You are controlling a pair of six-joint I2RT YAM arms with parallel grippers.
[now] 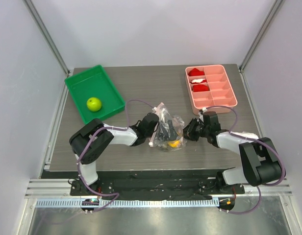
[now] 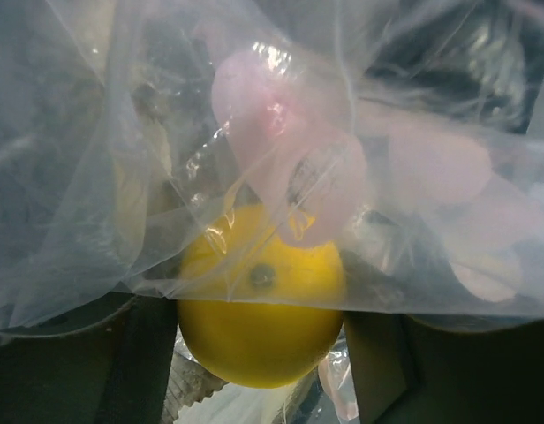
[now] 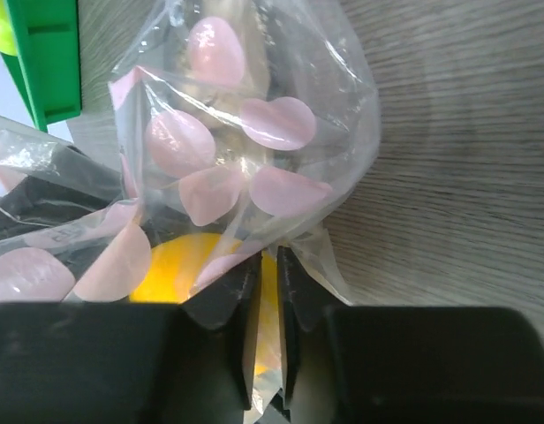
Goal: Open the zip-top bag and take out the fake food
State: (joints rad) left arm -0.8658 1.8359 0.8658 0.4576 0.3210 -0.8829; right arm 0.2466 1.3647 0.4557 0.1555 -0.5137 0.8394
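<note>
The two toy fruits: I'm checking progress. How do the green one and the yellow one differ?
The green fruit lies bare in the green tray; the yellow fruit sits in the zip-top bag, partly veiled by plastic. The green fruit is lime-coloured; the yellow fruit is yellow-orange. Both are small and round.

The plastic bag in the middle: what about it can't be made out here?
- Top view: crinkles of the zip-top bag obscure the left fingers.
- Left wrist view: plastic film blurs whether those fingers squeeze the yellow fruit.
- Right wrist view: the right fingers cover most of that fruit.
</note>
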